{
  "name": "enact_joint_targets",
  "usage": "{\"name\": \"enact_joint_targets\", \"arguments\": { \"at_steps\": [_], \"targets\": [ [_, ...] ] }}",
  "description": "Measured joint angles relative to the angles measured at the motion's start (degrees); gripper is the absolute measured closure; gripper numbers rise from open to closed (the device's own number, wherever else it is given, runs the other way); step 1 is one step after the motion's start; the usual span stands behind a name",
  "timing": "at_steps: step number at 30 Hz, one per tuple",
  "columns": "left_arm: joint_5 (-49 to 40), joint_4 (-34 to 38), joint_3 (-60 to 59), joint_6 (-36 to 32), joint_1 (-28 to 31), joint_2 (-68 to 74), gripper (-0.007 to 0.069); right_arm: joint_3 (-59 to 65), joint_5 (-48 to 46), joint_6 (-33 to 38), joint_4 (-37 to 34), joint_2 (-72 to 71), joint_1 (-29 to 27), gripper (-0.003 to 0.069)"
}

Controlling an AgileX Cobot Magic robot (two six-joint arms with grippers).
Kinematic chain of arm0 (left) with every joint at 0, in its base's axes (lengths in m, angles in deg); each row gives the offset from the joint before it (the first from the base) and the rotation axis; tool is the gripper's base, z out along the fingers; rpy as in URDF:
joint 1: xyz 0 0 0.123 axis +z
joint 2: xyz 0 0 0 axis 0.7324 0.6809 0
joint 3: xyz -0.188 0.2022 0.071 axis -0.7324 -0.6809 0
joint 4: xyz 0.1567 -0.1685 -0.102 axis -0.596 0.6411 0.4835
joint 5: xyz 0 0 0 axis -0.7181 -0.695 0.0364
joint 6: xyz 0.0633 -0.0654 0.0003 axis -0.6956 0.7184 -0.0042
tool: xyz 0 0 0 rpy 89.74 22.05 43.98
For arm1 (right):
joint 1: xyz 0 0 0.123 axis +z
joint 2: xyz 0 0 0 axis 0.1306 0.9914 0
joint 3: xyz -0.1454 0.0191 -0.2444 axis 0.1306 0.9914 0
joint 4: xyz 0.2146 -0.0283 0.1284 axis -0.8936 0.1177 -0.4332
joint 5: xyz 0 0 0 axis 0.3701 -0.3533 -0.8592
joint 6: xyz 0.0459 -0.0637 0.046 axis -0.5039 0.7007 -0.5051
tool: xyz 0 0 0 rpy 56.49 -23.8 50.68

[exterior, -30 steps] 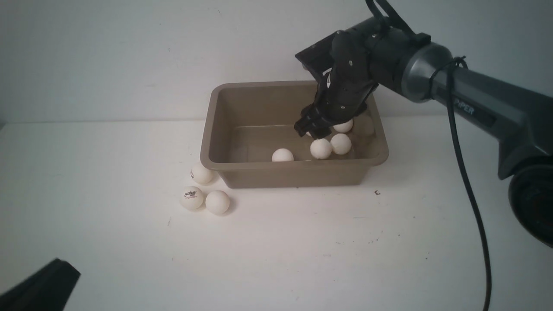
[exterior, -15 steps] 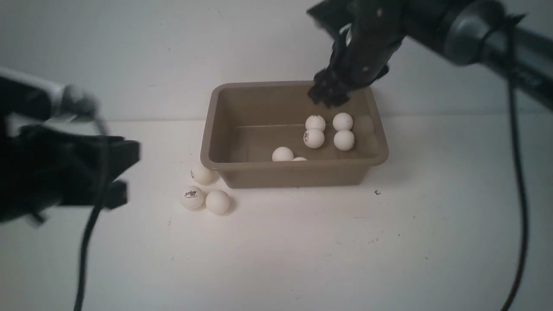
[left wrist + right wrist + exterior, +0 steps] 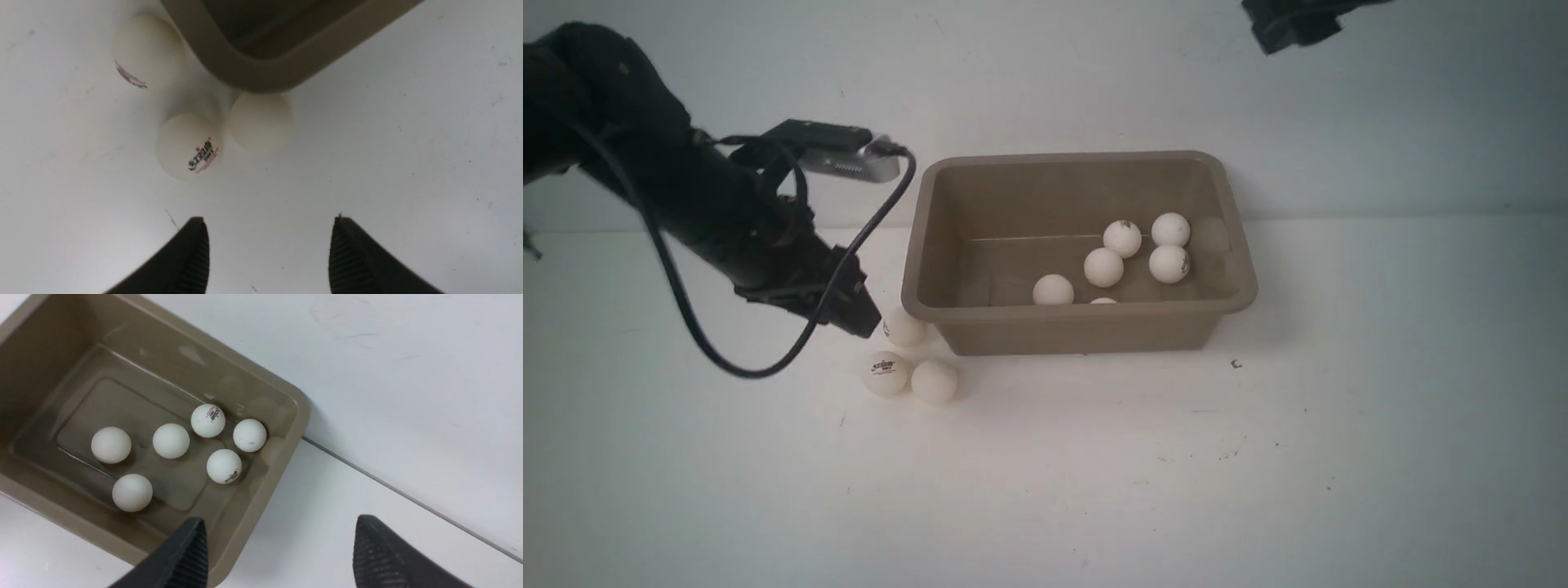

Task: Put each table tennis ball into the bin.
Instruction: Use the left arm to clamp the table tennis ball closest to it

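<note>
The taupe bin [image 3: 1078, 311] stands mid-table with several white table tennis balls [image 3: 1103, 267] on its floor, which the right wrist view also shows as balls [image 3: 170, 440] inside the bin [image 3: 301, 410]. Three more balls lie on the table by its front-left corner: one [image 3: 904, 328] against the bin, a logo ball [image 3: 885, 373] and a plain one [image 3: 934, 380]. My left gripper [image 3: 862, 318] hovers just left of them, open and empty [image 3: 269, 222]; its wrist view has the logo ball [image 3: 190, 147] ahead of the fingertips. My right gripper [image 3: 280, 524] is open and empty, high above the bin's right end.
The white table [image 3: 1143, 457] meets a pale wall behind the bin. A black cable [image 3: 768, 367] loops down from my left arm and back up to its gripper, left of the loose balls. Only a dark tip of my right arm [image 3: 1294, 26] shows at the front view's top edge.
The right gripper rose out of the bin to the top edge. The left arm swung in from the left, dropped beside the three loose balls and opened. Balls in the bin rolled slightly.
</note>
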Motion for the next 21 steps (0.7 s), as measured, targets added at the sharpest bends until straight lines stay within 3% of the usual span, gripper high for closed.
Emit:
{"name": "enact_joint_targets", "arguments": {
  "at_steps": [8,15,21],
  "targets": [
    [0.8,-1.7,2.1,1.1,-3.4,0.8,0.0260,0.0,-0.4,0.1,-2.5,-1.8,-3.7,0.0219],
    [4.4,-9.0,2.1,5.0,-9.4,0.9,0.0260,0.0,-0.6,0.2,-3.1,-2.3,-4.2,0.0219],
    [5.4,-12.4,2.1,6.9,-10.8,3.8,0.0260,0.0,-0.7,0.7,-4.0,-4.8,-4.2,0.0219]
  ]
}}
